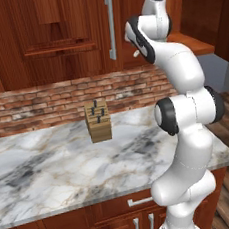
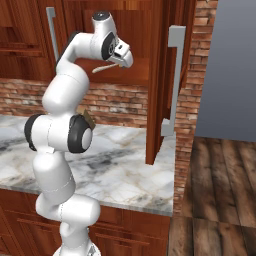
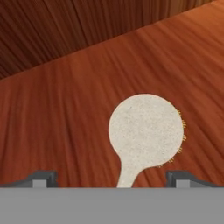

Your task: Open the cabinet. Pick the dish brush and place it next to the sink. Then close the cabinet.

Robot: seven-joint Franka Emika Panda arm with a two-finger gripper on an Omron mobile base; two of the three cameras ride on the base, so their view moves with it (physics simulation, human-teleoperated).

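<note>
- fingertips [image 3: 43, 178] of the gripper [image 3: 116, 179] are sitting widest apart at the bottom of the hand view, holding nothing; the brush neck is running down between them.
- dish brush [image 3: 146, 131] is lying flat on the cabinet shelf [image 3: 57, 122], pale round head up, a few yellow bristles peeking out along its right edge, handle pointing back toward the hand.
- cabinet [image 2: 155, 85] is already standing open: in the right base view its right door is swung out edge-on with the long silver bar handle [image 2: 171, 80] facing me.
- i'm judging the step in hand as the pick: i'm wanting the hand eased further down so both pads are bracketing the narrow neck, not the wide head, before closing. keeping it centred matters, since the neck is sitting slightly off the midline.
- i'm watching for the tips scraping the shelf floor and for nudging the brush deeper in.
- arm is reaching high, elbow folded, wrist bent into the cabinet opening; in the left base view it is rising above the marble counter [image 1: 52, 169] and knife block [image 1: 98, 121].
</note>
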